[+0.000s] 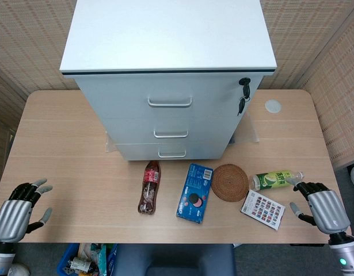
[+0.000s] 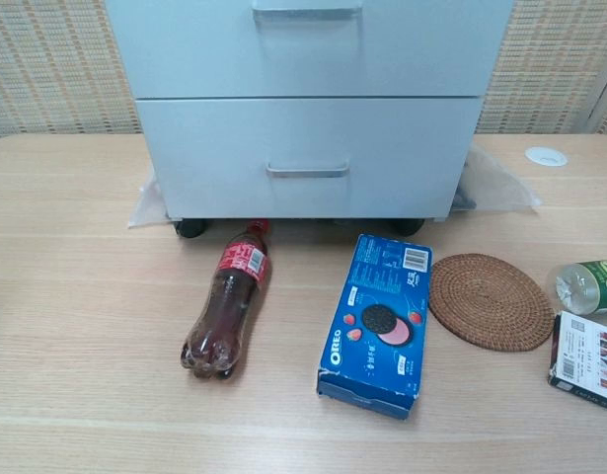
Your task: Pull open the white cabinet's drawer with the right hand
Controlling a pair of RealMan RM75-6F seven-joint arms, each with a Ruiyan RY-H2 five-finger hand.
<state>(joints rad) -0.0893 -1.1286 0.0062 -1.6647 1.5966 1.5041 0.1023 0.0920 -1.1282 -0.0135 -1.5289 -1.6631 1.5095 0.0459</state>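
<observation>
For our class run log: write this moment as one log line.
stage: pre-reach | right hand: open, table edge | left hand: open, idle | drawers: closed

Left hand (image 1: pixel 18 214), right hand (image 1: pixel 320 206): ribbed silver backs, black-and-grey fingers

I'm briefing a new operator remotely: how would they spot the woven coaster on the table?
Start at the white cabinet standing on the table. Among the things lying in front of it, the woven coaster sits between the blue Oreo box and the green bottle. It alone is round, flat and brown.
</observation>
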